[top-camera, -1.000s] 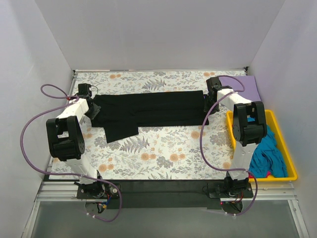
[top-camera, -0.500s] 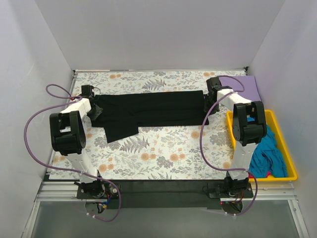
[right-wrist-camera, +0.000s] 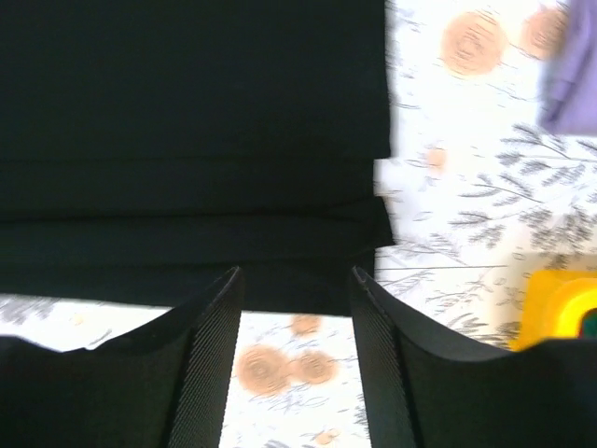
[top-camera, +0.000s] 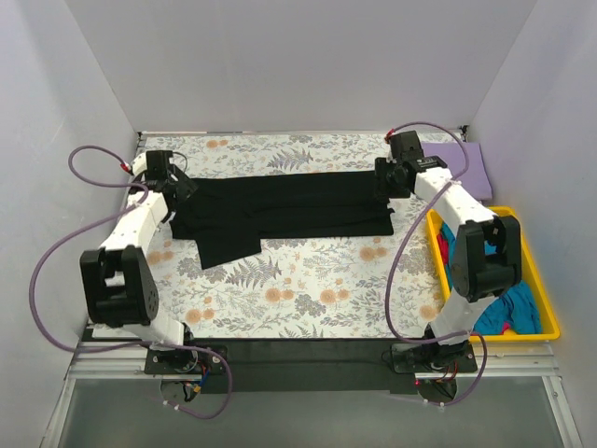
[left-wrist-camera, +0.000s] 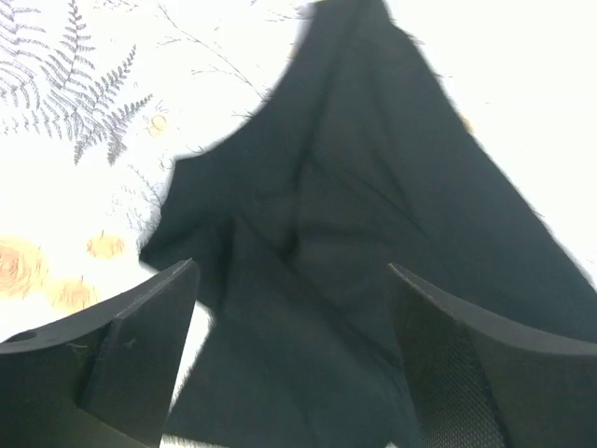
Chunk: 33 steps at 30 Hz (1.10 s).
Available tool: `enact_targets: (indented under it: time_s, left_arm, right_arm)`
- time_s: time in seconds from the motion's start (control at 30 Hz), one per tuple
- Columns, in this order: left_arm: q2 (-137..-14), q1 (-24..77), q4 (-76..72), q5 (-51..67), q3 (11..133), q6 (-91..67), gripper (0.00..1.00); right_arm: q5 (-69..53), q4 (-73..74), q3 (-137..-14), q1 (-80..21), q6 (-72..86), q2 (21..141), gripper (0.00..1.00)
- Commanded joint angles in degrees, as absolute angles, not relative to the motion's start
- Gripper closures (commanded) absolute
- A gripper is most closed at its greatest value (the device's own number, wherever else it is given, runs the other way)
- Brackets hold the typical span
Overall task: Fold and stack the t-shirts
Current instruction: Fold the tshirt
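Observation:
The black t-shirt [top-camera: 280, 210] lies folded into a long band across the floral cloth, one sleeve sticking out toward the near left [top-camera: 229, 247]. My left gripper [top-camera: 180, 187] hovers over its left end, open, with only black cloth [left-wrist-camera: 373, 205] under the fingers [left-wrist-camera: 140, 345]. My right gripper [top-camera: 383, 179] is open above the right end, and that edge of the black shirt [right-wrist-camera: 187, 140] lies just past the fingertips [right-wrist-camera: 215, 345]. A lavender t-shirt [top-camera: 466, 163] lies folded at the far right. Teal [top-camera: 508, 294] and pink [top-camera: 504, 329] shirts are bunched in the tray.
The yellow tray [top-camera: 546, 308] stands along the right edge, beside the right arm's base. The grey-and-orange floral cloth [top-camera: 308, 289] covers the table. White walls close in the left, back and right. Purple cables loop off both arms.
Both grippers opened and let go of the black shirt's ends. The left arm rose almost straight up. The right arm stretched out and rose over the shirt's right end.

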State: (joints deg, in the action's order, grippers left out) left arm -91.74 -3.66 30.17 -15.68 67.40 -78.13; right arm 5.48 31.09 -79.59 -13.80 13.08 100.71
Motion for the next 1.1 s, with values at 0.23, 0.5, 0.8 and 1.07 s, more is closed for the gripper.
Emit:
enact_targets:
  time_s: [0.23, 0.5, 0.8, 1.07]
  left_arm:
    - [-68.2, 3.0, 39.2, -11.2, 47.6, -81.0, 0.19]
    - [-69.7, 3.4, 33.7, -4.2, 36.0, -84.5, 0.23]
    - [-74.0, 3.4, 31.3, -5.1, 36.3, -84.0, 0.35]
    - [-76.1, 3.4, 30.7, -6.9, 36.4, -83.1, 0.4]
  right_arm:
    - [-14.7, 15.7, -67.8, -28.6, 18.4, 92.5, 0.43]
    - [-23.2, -4.3, -68.2, -42.9, 28.8, 105.9, 0.47]
    - [-24.0, -6.9, -76.0, -47.9, 34.3, 117.9, 0.47]
    - [-20.1, -6.9, -77.3, -48.3, 38.0, 121.1, 0.48]
